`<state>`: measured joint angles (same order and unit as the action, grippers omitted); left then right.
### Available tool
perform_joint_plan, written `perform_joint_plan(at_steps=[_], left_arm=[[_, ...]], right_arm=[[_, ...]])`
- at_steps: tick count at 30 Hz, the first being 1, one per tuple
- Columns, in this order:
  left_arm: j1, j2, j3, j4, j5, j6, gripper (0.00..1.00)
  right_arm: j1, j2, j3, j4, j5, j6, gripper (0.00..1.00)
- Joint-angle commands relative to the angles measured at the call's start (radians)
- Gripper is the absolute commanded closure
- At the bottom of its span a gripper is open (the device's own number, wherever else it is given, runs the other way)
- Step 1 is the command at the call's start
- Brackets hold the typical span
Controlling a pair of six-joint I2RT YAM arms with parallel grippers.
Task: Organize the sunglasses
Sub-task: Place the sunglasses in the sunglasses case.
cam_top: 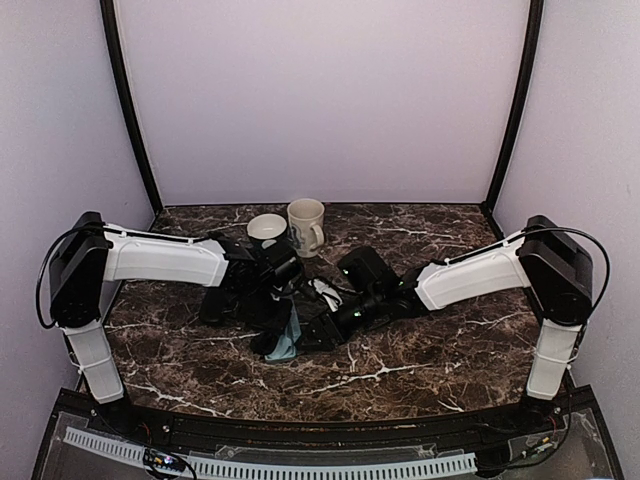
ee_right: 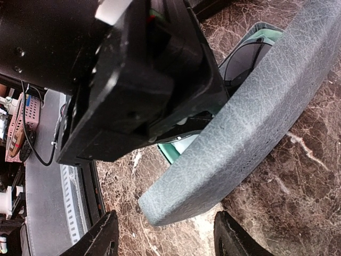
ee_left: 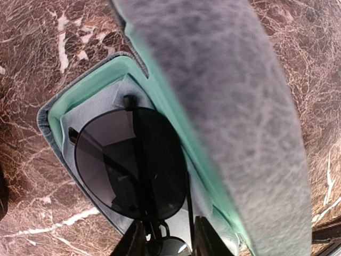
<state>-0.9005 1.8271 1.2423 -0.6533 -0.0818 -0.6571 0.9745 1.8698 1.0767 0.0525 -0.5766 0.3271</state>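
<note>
The black wire-framed sunglasses (ee_left: 128, 160) lie folded in the open grey-blue case (ee_left: 50, 120), on its pale lining. The case lid (ee_left: 229, 106) stands raised beside them. My left gripper (ee_left: 168, 240) is still partly open around the sunglasses at the bridge, one finger on each side. My right gripper (ee_right: 168, 237) is open, with the free edge of the lid (ee_right: 250, 122) just beyond its fingers and touching neither. In the top view both grippers meet over the case (cam_top: 285, 345), left (cam_top: 283, 315) and right (cam_top: 318, 333). I cannot make out the brownish pair.
A white bowl (cam_top: 266, 228) and a cream mug (cam_top: 306, 226) stand at the back. A black rounded part of the right arm sits behind the right wrist, with a small white thing (cam_top: 325, 291) beside it. The left arm's black body (ee_right: 133, 69) fills the upper right wrist view.
</note>
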Motion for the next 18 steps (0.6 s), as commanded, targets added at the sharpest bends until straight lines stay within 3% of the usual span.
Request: perform_joint_plan(at_steps=[1, 18], left_arm=[[0.005, 0.006, -0.024, 0.002, 0.006, 0.009, 0.7], [0.005, 0.0, -0.027, -0.011, -0.023, -0.028, 0.83]], right_arm=[[-0.005, -0.004, 0.008, 0.02, -0.009, 0.003, 0.39], [-0.005, -0.001, 0.003, 0.026, -0.012, 0.003, 0.39]])
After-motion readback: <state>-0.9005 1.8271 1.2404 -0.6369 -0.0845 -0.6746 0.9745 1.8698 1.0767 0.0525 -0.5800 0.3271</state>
